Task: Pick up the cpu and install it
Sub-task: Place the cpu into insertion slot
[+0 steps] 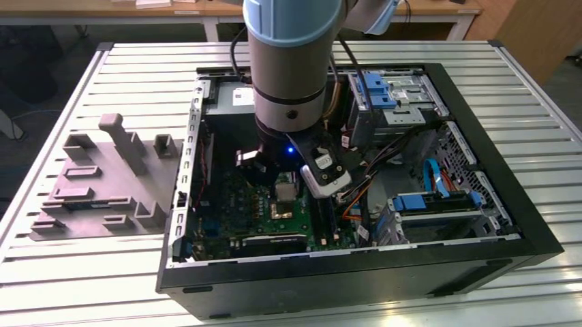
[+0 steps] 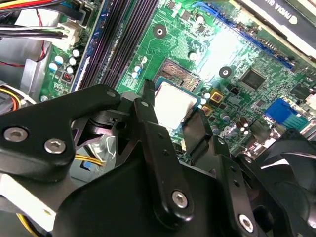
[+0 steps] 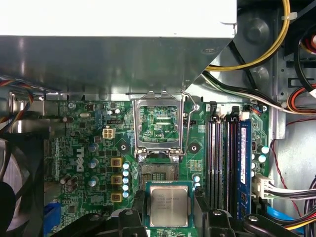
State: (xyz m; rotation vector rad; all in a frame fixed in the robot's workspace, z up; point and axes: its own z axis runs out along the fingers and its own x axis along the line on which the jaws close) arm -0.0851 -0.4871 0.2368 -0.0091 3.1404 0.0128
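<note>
Your tool [image 2: 174, 109] grips the cpu [image 3: 169, 206] by opposite edges, seemingly just above the socket [image 3: 159, 173]. Expect it light, stiff, fragile underneath.

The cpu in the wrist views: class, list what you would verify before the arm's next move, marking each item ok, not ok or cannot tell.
1. The cpu sits between the fingers of the gripper: ok.
2. Socket uncovered, load frame flipped up: ok.
3. Cpu seated in the socket: not ok; the socket is empty.
4. Cpu corner marking matches the socket: cannot tell.
5. Cables lie clear of the socket: ok.
</note>
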